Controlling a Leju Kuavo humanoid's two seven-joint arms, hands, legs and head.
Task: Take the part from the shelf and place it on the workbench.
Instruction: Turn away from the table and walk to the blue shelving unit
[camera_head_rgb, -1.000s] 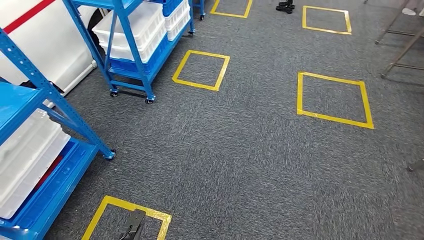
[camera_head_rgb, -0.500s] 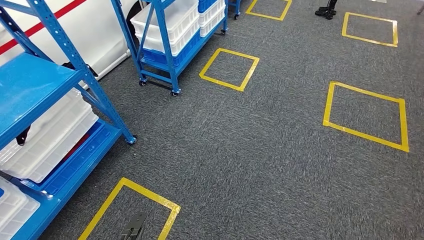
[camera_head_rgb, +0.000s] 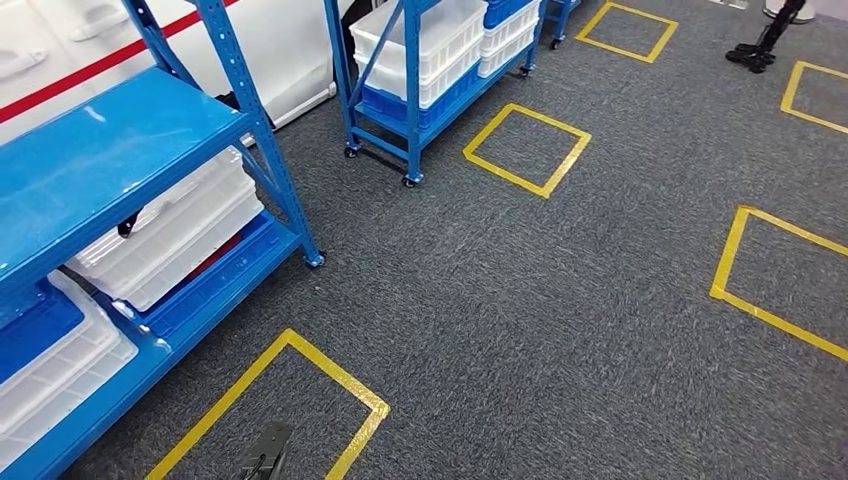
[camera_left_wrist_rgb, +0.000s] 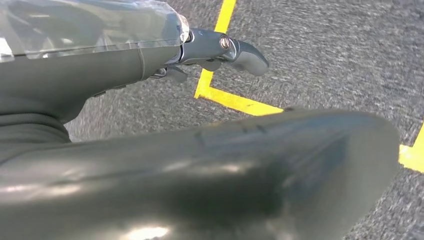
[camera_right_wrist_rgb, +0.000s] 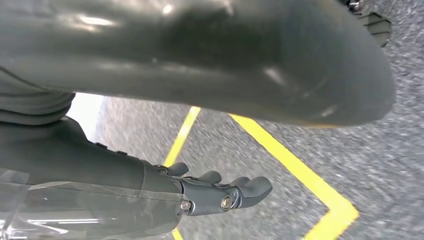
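**Both hands empty beside the shelves**

Fingers (camera_left_wrist_rgb: 235, 50) of my left hand (camera_left_wrist_rgb: 210, 50) hang over the carpet by a yellow line (camera_left_wrist_rgb: 225, 97), loosely curled, grasping nothing; how far they are released I cannot tell.

Right wrist view: my right hand (camera_right_wrist_rgb: 220, 192) hangs the same way, fingers (camera_right_wrist_rgb: 250, 187) lightly bent and apart, nothing in them.

Head view: I count three blue shelves, a near shelf (camera_head_rgb: 110, 165), a middle shelf and a far shelf (camera_head_rgb: 415, 90) cut off at the top edge. White bins (camera_head_rgb: 170, 235) sit on the near one with a blue bin (camera_head_rgb: 35, 325); more are stacked on the middle one. I count five taped squares (camera_head_rgb: 525, 148) on the floor, some cut off. I cannot pick out the part, and no table appears.

My judgement: with empty hands, this fits either heading to fetch the part or standing by after delivering it.
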